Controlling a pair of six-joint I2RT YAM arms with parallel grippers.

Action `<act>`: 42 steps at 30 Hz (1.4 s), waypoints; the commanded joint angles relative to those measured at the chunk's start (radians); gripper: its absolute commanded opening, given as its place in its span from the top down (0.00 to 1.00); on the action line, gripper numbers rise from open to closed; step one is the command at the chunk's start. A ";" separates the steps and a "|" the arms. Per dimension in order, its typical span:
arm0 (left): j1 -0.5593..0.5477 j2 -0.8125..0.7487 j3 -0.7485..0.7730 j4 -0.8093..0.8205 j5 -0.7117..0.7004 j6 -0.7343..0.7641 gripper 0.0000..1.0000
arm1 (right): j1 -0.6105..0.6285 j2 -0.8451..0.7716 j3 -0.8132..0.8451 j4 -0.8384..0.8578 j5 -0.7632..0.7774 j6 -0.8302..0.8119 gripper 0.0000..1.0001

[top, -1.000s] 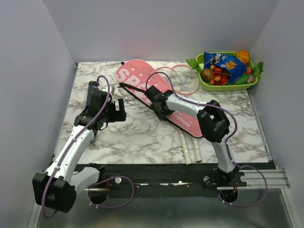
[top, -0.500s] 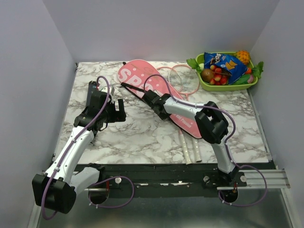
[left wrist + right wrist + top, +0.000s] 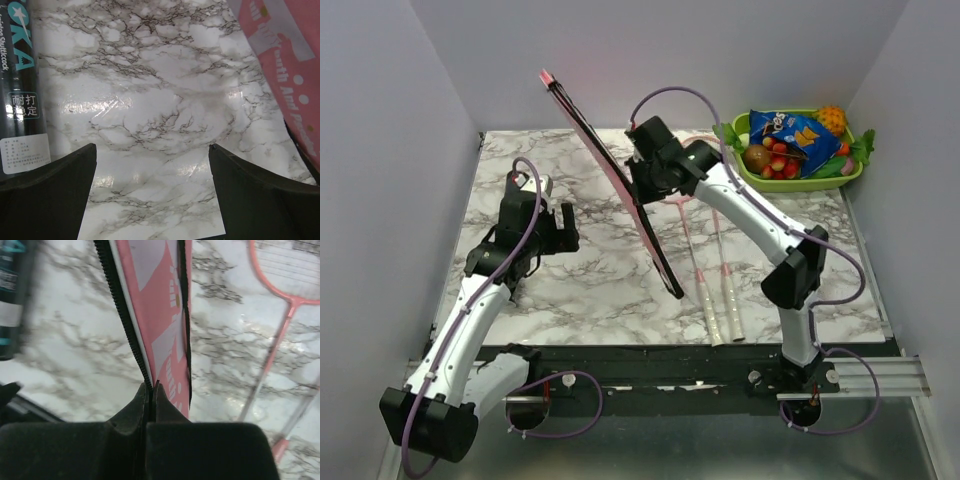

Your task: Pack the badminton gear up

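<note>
The long pink racket bag [image 3: 603, 160] stands tilted on its edge, its lower end on the table and its upper end high in the air. My right gripper [image 3: 640, 188] is shut on the bag's zippered edge [image 3: 150, 315], fingertips [image 3: 151, 388] pressed together over it. Two pink rackets [image 3: 714, 312] lie flat on the marble to the bag's right, one head showing [image 3: 290, 295]. My left gripper [image 3: 556, 232] hangs open over bare marble [image 3: 152, 147], left of the bag [image 3: 280, 60]. A dark tube [image 3: 20, 85] lies just to its left.
A green tray [image 3: 800, 184] of fruit and snacks sits at the back right corner. The white racket handles reach close to the table's near edge [image 3: 720, 345]. Grey walls close in the table on three sides.
My right gripper closed on the bag's edge and lifted it from lying flat to standing tilted, uncovering the rackets. The left arm shifted slightly and stays open.
</note>
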 commanded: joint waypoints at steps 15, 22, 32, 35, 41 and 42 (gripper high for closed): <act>0.000 -0.051 0.084 -0.067 0.013 0.027 0.01 | -0.149 -0.367 -1.013 1.200 -0.720 1.006 0.99; 0.000 -0.024 0.078 -0.064 0.019 0.027 0.01 | -0.100 -0.333 -0.854 0.946 -0.681 0.851 0.36; -0.002 0.044 0.075 -0.033 0.123 0.030 0.01 | -0.111 -0.253 -0.599 0.280 -0.408 0.384 0.33; -0.014 0.067 0.061 -0.016 0.153 0.028 0.01 | -0.113 -0.209 -0.577 0.153 -0.346 0.281 0.33; -0.141 0.127 0.011 -0.002 0.004 0.007 0.01 | -0.119 -0.270 -0.677 0.165 -0.228 0.229 0.33; -0.184 0.139 0.001 0.005 -0.023 -0.011 0.01 | -0.125 -0.282 -0.681 0.165 -0.214 0.217 0.33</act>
